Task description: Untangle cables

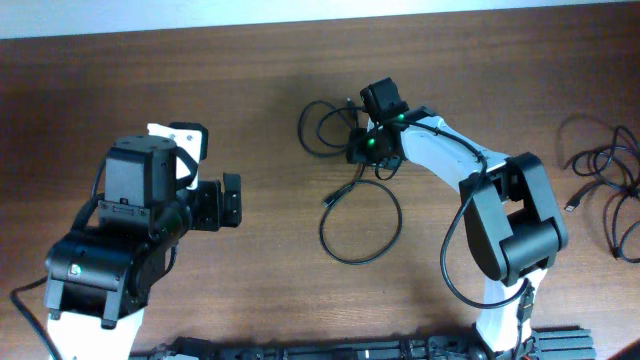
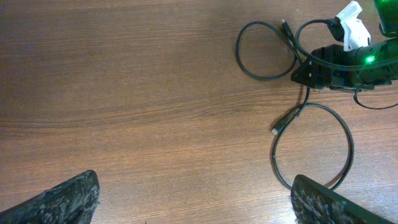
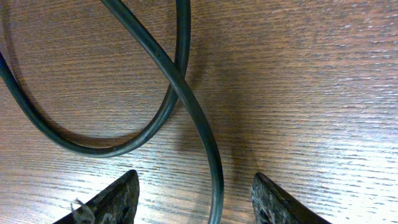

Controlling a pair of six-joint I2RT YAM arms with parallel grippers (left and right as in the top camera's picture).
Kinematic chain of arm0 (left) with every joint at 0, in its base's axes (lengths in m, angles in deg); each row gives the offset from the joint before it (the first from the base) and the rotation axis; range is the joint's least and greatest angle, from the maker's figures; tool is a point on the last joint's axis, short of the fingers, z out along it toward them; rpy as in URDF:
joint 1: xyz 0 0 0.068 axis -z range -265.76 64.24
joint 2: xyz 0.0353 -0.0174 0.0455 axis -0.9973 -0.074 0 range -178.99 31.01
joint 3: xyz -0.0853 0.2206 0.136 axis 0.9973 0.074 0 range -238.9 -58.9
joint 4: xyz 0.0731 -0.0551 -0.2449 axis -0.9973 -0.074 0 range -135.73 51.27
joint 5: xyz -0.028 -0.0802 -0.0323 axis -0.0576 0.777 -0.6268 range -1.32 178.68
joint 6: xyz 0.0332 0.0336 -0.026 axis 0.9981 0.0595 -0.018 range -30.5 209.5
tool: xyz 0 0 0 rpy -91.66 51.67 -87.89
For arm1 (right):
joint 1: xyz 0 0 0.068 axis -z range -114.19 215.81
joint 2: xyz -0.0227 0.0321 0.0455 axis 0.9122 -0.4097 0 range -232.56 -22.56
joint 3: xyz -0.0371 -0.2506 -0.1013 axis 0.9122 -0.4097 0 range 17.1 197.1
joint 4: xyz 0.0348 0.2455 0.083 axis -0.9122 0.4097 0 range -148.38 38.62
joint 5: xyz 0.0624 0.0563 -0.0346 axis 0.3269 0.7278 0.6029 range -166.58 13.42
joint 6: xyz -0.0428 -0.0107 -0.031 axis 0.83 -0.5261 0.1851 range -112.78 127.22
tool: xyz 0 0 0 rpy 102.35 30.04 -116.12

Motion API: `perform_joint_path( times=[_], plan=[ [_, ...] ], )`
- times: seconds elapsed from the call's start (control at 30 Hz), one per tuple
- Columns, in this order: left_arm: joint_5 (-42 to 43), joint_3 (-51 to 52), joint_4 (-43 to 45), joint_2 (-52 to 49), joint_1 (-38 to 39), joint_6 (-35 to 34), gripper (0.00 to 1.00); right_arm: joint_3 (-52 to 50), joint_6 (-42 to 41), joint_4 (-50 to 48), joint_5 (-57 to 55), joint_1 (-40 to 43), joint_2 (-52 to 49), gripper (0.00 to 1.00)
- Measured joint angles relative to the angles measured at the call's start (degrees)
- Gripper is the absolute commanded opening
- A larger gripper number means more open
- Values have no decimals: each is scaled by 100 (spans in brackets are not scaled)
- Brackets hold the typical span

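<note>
A thin black cable lies mid-table in two loops, a small one (image 1: 305, 128) far and a larger one (image 1: 355, 261) near, its plug end (image 1: 327, 201) lying loose. My right gripper (image 1: 358, 146) is down where the loops meet. In the right wrist view the cable (image 3: 199, 124) runs between its parted fingers, touching neither; the gripper (image 3: 196, 193) is open. My left gripper (image 1: 218, 195) hovers to the left, wide open with only bare wood between its fingers (image 2: 196, 196). Its view shows the large loop (image 2: 350, 146) and the small loop (image 2: 239, 53).
More black cables (image 1: 605, 165) lie in a loose tangle at the table's right edge, a plug (image 1: 570, 207) pointing inward. The right arm (image 1: 510, 220) stretches from the front right across to the middle. The wooden table (image 1: 250, 90) carries nothing else in view.
</note>
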Motion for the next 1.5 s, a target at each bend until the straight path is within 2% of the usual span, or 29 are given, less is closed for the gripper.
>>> perform_joint_path(
  times=[0.53,0.67,0.77,0.93,1.27,1.5],
  plan=[
    [-2,0,0,0,0,0,99,0,2,0,-7,-11,4,56],
    [-2,0,-2,0,0,0,99,-9,-4,-66,63,-37,4,33],
    [0,0,-2,-2,0,0,99,-50,4,-225,184,-140,-24,27],
    [-2,0,0,-2,0,0,99,-74,2,-267,92,-341,-35,25],
    [-2,0,0,-2,0,0,99,94,4,125,-997,-446,-120,17],
    [-2,0,0,-2,0,0,99,136,7,151,-1231,-492,-151,15]
  ],
)
